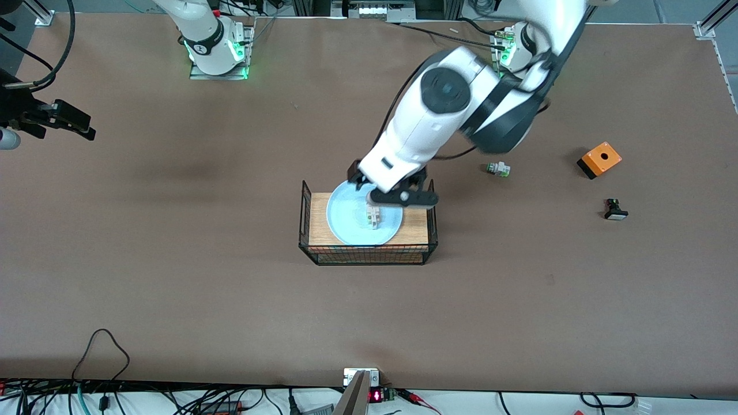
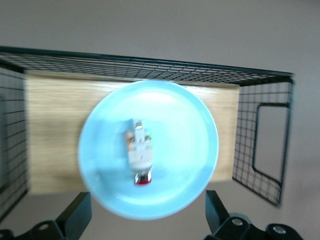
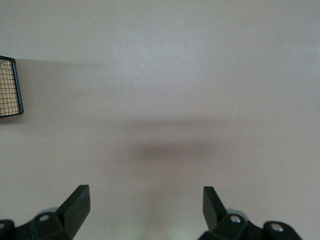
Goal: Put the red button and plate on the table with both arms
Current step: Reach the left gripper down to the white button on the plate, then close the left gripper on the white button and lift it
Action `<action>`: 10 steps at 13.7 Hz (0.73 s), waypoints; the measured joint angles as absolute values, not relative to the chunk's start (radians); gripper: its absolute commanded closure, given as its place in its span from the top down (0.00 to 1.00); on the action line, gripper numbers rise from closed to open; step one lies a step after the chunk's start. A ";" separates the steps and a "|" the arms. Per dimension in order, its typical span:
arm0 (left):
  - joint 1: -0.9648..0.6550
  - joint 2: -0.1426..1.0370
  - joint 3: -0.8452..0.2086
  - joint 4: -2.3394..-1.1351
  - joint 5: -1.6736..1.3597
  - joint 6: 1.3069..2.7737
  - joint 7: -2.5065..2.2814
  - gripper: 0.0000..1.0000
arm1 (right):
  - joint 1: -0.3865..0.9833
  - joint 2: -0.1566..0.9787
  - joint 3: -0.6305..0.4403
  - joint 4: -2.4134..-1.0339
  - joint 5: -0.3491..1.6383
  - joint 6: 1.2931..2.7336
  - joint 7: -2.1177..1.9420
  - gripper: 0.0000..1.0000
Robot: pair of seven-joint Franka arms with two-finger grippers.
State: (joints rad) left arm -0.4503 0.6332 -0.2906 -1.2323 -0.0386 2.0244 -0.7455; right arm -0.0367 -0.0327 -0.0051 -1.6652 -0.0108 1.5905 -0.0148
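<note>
I have the left gripper [image 1: 385,193] hanging over the wire-sided rack [image 1: 366,251], at the edge of the rack farther from the front camera. Its jaws stand spread wide with nothing between them; in the left wrist view both fingertips [image 2: 80,210] frame the plate with clear air around them.

The plate [image 1: 346,216], light blue and round, sits on the wooden board [image 1: 413,229] inside the rack, not yet on the table [image 1: 173,276]. The red button [image 1: 373,216] lies on the plate near its middle, on its side; the wrist view shows its dark red cap [image 2: 142,178] pointing toward the gripper.

My right gripper [image 3: 145,205] is up over bare table toward the right arm's end, jaws apart and empty. Its wrist view shows only brown tabletop and a corner of the rack's wire. That arm waits.

Other things on the table, toward the left arm's end: a green-capped switch [image 1: 498,169], an orange box [image 1: 599,159] with a round hole in its top, and a black switch with white cap [image 1: 615,210], nearer the front camera than the box. All three lie well apart from the rack.
</note>
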 measured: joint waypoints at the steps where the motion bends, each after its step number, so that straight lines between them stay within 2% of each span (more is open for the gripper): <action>1: -0.455 0.662 -0.290 -1.228 -0.034 2.059 -0.751 1.00 | -0.037 -0.033 -0.005 -1.665 -0.011 1.590 -0.015 1.00; 3: -0.462 0.696 -0.290 -1.224 0.000 2.112 -0.756 1.00 | -0.037 -0.033 -0.005 -1.665 -0.011 1.590 -0.015 1.00; 8: -0.497 0.714 -0.290 -1.238 0.153 2.117 -0.764 1.00 | -0.037 -0.031 -0.005 -1.665 -0.011 1.590 -0.015 1.00; 9: -0.503 0.719 -0.290 -1.240 0.175 2.117 -0.764 0.99 | -0.037 -0.030 -0.005 -1.665 -0.011 1.590 -0.015 1.00; 10: -0.508 0.723 -0.290 -1.242 0.192 2.117 -0.764 0.94 | -0.037 -0.030 -0.006 -1.665 -0.011 1.590 -0.015 1.00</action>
